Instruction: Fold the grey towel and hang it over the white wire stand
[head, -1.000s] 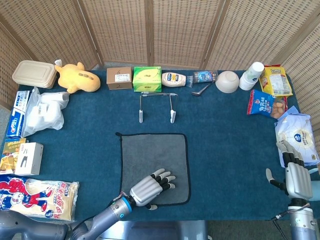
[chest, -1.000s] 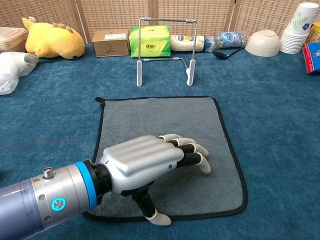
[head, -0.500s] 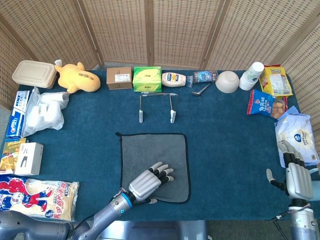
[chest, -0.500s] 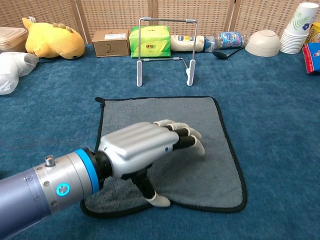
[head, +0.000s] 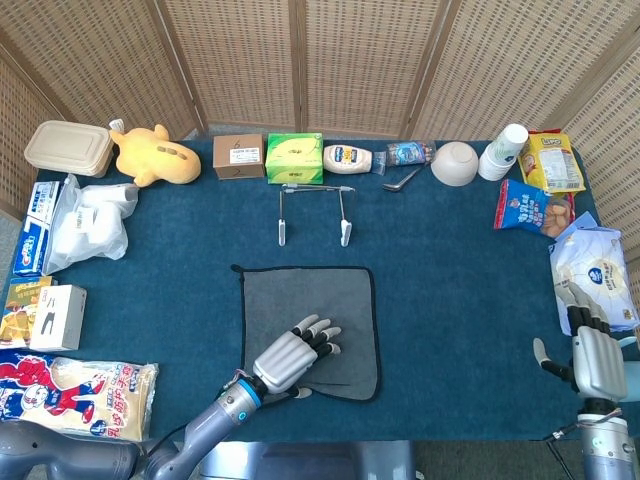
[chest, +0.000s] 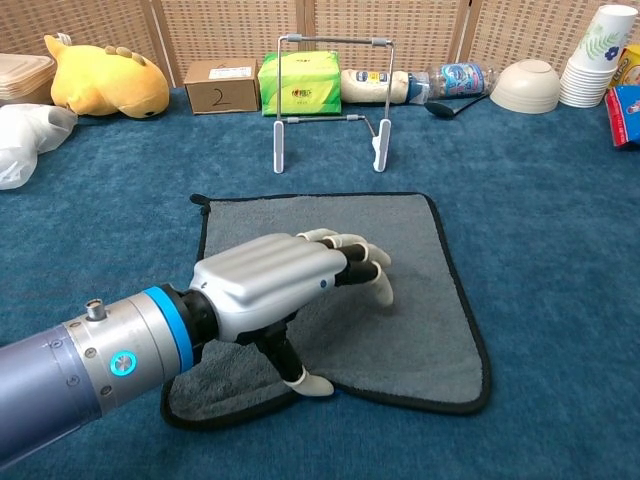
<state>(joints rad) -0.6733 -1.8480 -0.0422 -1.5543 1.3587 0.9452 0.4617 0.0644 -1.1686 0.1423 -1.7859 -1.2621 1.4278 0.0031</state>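
Left hand (chest: 290, 290): palm down on the grey towel (chest: 400, 300), fingers extended and a little apart, thumb tucked under at the towel's near edge, which looks lifted and rucked there. Whether the thumb pinches the hem cannot be told.
Right hand (head: 590, 355): well away from the towel, at the table's far right edge, level, pointing forward, fingers apart, holding nothing.
Grey towel: spread nearly flat on the blue table cover (head: 450, 300), black-hemmed, roughly square, its near-left corner drawn in and wrinkled.
White wire stand (chest: 330, 100): directly beyond the towel's far edge, upright on two feet, top bar running left to right, parallel to that edge.
Key relation: stand lies straight ahead of the left hand, past the towel's far side; a fold carrying the near edge forward would lay the crease in line with the bar. The left hand is by far the nearer to the towel.
Legible writing: cardboard box (chest: 222, 85), behind the stand to its left, shows a handwritten "2".
Other labels: green tissue box (chest: 291, 82) and white bottle (chest: 375, 85) behind the stand carry print too small to read.
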